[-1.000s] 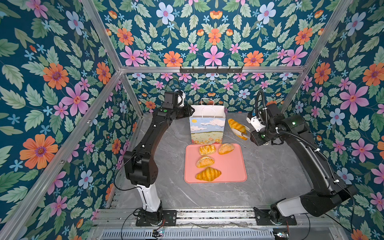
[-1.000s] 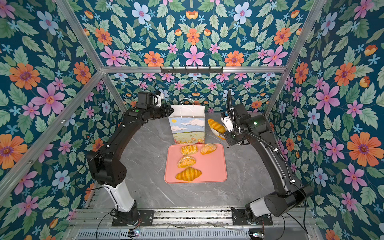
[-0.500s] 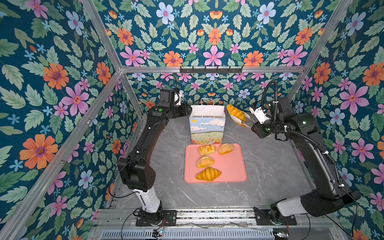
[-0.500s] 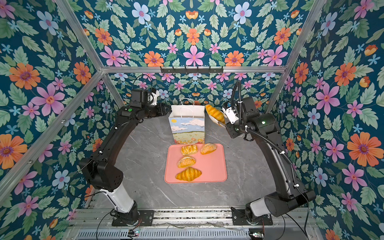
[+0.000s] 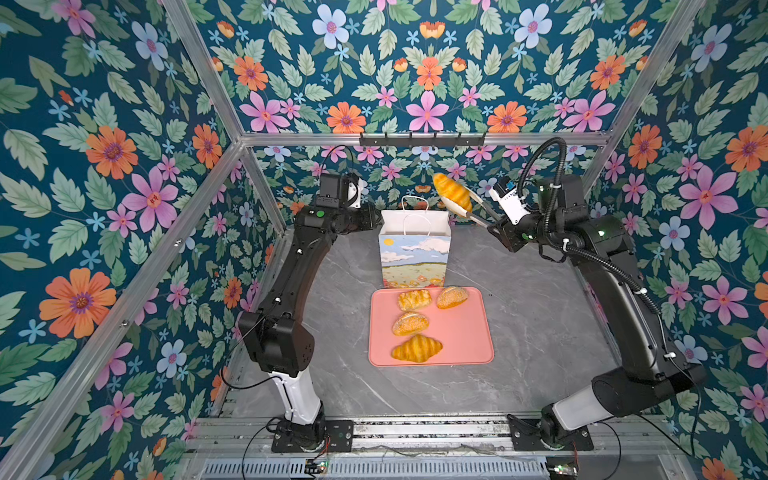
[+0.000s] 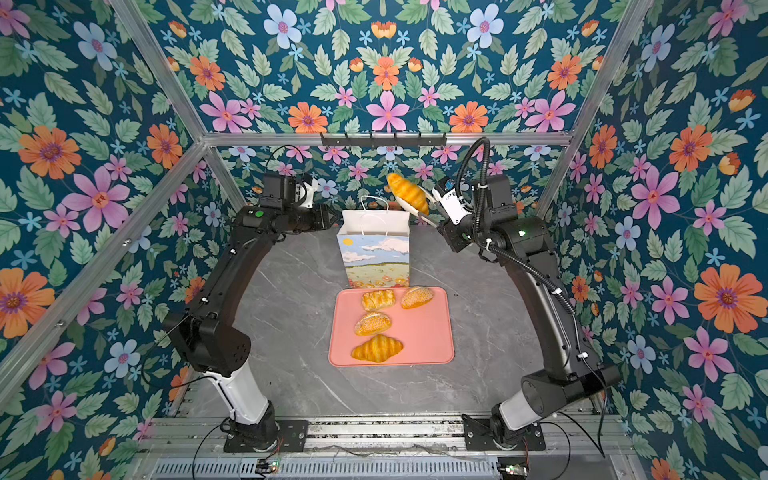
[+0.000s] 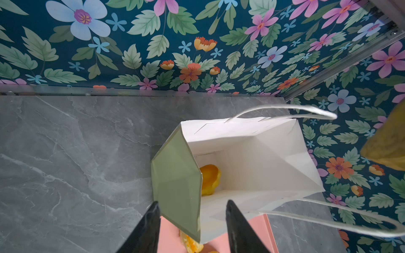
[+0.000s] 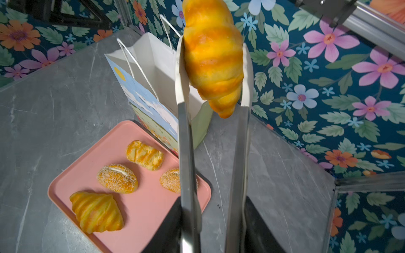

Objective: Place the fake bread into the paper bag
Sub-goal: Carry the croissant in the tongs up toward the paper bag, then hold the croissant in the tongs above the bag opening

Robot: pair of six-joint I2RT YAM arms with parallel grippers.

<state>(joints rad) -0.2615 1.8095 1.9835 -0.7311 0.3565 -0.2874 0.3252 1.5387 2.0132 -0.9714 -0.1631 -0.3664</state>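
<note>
Our right gripper (image 8: 213, 210) clamps the tongs (image 8: 186, 131), which pinch a croissant (image 8: 212, 54) lying along them, high and, we think, just right of the paper bag (image 5: 414, 253); our left gripper (image 7: 190, 206), jaws parted, is just left of the bag.

The croissant (image 8: 213, 59) looks glossy and smooth; a roll (image 8: 117, 178) is rough and speckled. Tongs (image 8: 186, 142): brushed metal, matt white tips. Bag (image 7: 252, 153): matt paper. Tray (image 8: 140, 210): smooth matt plastic. Table (image 8: 65, 87): smooth, marbled.
</note>
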